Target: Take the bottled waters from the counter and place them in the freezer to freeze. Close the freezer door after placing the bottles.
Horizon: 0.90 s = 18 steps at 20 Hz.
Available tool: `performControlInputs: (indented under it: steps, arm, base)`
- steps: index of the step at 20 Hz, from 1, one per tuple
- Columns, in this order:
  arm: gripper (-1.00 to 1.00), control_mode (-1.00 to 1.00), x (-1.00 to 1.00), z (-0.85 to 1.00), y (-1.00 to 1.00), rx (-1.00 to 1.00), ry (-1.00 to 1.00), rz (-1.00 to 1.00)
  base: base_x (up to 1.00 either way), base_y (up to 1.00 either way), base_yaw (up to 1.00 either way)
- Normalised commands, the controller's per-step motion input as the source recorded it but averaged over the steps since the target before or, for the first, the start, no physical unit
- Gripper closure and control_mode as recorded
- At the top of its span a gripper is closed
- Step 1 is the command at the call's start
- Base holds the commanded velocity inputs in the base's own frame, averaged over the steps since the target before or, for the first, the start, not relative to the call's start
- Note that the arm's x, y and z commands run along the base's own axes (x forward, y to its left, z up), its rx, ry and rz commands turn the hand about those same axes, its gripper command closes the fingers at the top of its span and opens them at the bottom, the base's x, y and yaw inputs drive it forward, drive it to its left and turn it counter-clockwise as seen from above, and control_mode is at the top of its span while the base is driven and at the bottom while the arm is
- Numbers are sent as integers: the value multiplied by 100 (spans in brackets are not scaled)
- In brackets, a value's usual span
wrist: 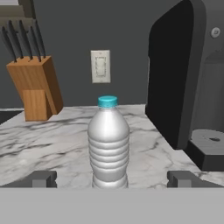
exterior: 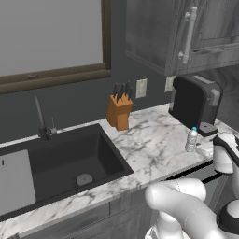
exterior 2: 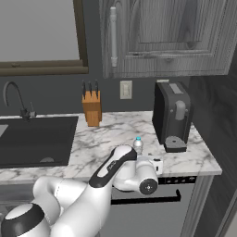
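One bottled water (wrist: 108, 144), clear and ribbed with a light-blue cap, stands upright on the white marble counter (wrist: 52, 144) near its front edge. It also shows as the bottle (exterior: 191, 139) in the left base view and the bottle (exterior 2: 137, 144) in the right base view. My gripper (wrist: 111, 178) is open and level with the bottle's lower half. One dark fingertip (wrist: 43, 178) stands left of the bottle and the other right of it, neither touching. The freezer and the freezer door are out of view.
A black coffee machine (wrist: 188, 87) stands close on the bottle's right. A wooden knife block (exterior: 119, 112) sits at the back wall. The black sink (exterior: 60, 163) with its faucet (exterior: 41, 116) lies to the left. Dark upper cabinets (exterior 2: 162, 37) hang overhead.
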Motion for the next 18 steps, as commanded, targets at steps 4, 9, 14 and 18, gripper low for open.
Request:
performControlInputs:
  steps: [4,9,14,18]
  arm:
    - [-100,-100,1,0,9,0,-2,1]
    - [-100,-100,1,0,16,0,0,2]
    - [-100,-100,7,0,14,0,0,2]
    - [-100,-100,15,0,6,0,0,1]
  base:
    - [0,0,0]
    - [0,0,0]
    - [0,0,0]
    - [0,0,0]
